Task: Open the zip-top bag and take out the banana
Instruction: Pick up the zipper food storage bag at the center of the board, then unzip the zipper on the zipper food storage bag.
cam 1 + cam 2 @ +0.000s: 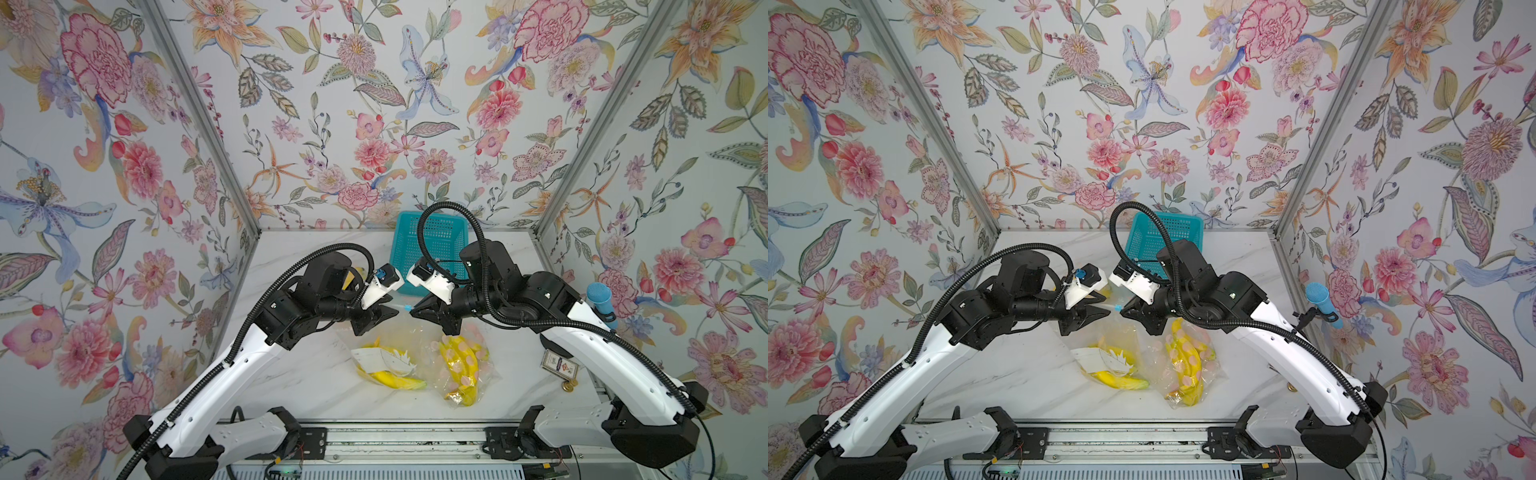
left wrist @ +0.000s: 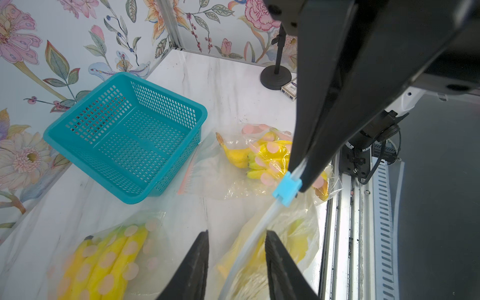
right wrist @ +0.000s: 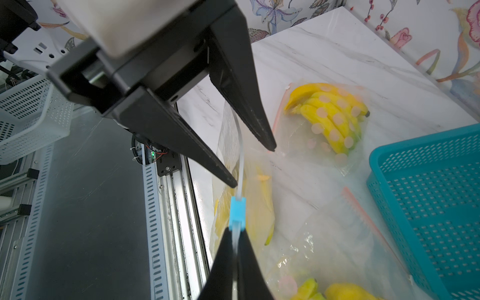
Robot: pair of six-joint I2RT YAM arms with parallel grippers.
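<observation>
My right pincer was clamped shut on the clear zip strip of the zip-top bag, right at the end of the blue slider. It held that edge up off the counter. My left pincer stood open, with its two fingers straddling the same strip on the slider's left side. The strip ran through the gap closer to one finger, and one fingertip sat just beside it, but the jaws were not pressing it. In both top views the two pincers met almost tip to tip over the middle of the counter, with the slider between them.

The bag hung down from the strip, and its lower part lay on the counter on the near side of my pincers. The banana lay inside it at the bottom, partly under a white label. That put it below both pincers and nearer than them, and neither was touching it.

Just right of that bag lay a second clear bag with pink dots, holding a bunch of bananas beneath my right wrist. A third dotted bag of bananas lay farther back on the left, mostly hidden behind my left arm in the top views. The teal basket sat at the far side of the counter by the back wall, beyond both pincers.
</observation>
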